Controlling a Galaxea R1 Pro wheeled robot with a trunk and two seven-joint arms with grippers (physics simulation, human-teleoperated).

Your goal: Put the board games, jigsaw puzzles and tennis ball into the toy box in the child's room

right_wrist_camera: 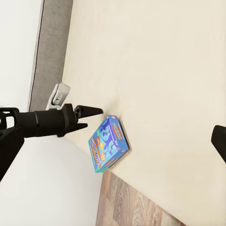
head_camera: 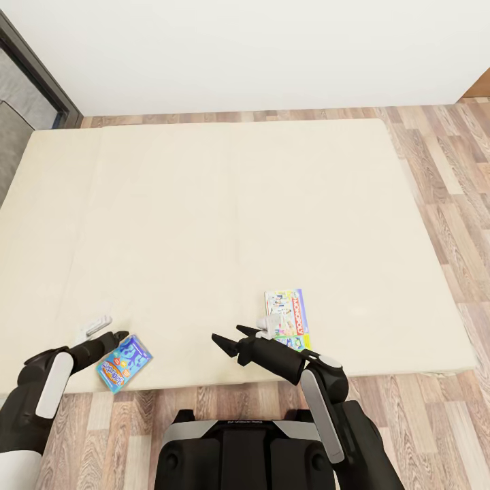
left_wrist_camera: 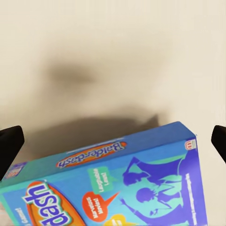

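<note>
Step in hand is fetching the blue game (head_camera: 124,363) at the bed's (head_camera: 204,204) near edge; left gripper (head_camera: 117,338) spread above it, right gripper (head_camera: 230,338) spread and empty; next: lower and clamp.

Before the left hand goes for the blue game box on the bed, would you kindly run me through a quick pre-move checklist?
1. Small blue cartoon-printed game box in reach of the left hand: ok.
2. Left hand open: ok, fingers spread wide.
3. Box between those fingers: not ok, box lies beside the hand.
4. Box fully supported on the beige mattress: cannot tell, it lies at the edge.
5. Right hand empty: ok.
6. White Monopoly box undisturbed: ok.
</note>
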